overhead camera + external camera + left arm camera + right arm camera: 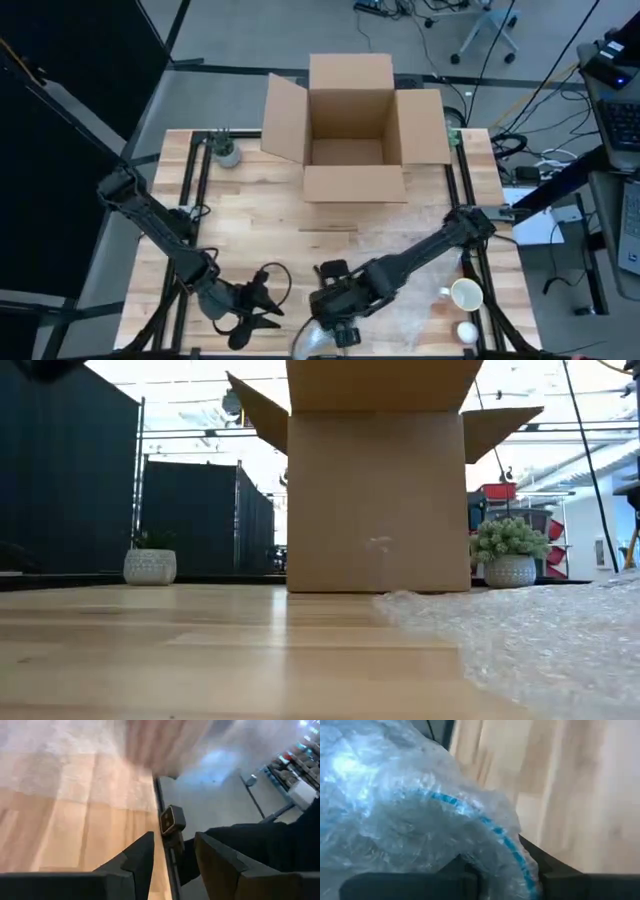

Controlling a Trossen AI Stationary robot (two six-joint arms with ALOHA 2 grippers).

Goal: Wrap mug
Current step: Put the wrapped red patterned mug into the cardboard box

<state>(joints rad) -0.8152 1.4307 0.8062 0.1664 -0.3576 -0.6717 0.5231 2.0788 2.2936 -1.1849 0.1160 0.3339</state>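
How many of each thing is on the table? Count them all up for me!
Cardboard box: 1
Potted plants: 2
White mug: 1
Small white round thing: 1
Bubble wrap sheet: 1
Total: 6

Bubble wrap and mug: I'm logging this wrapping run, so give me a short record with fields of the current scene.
wrap: clear bubble wrap sheet at the table's near edge, one end bunched in the right gripper
mug: white ceramic mug on the wrap's right side, unwrapped
left gripper: open, empty, near the front edge
box: open brown cardboard box at the far side
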